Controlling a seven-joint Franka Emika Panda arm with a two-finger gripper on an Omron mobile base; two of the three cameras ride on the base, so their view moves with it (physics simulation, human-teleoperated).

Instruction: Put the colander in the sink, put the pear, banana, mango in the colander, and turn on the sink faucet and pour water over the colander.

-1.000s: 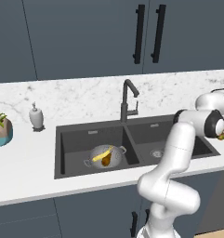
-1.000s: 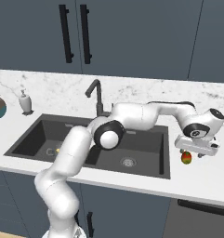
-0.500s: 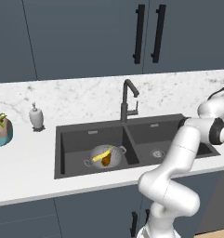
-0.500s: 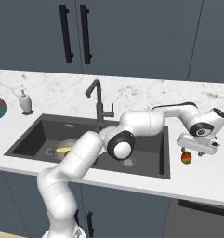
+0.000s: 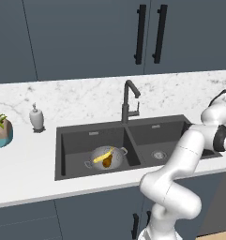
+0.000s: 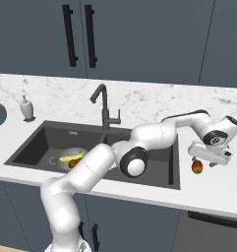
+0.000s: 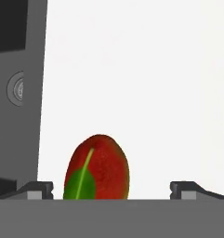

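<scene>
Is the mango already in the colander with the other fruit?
No, the mango lies on the white counter right of the sink, below the gripper, away from the colander.

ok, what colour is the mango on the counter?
The mango is red-orange with a green patch, clearest in the hand view.

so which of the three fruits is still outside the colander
The mango, red with a green patch, lying on the white counter right of the sink under the gripper. The banana and pear sit in the colander.

The counter (image 5: 20,168) is plain white, the backsplash white marble with faint grey veining, the sink (image 5: 74,140) matt dark grey. The colander (image 5: 115,155) looks like shiny perforated metal; the mango (image 7: 97,168) has smooth, slightly glossy skin.
</scene>
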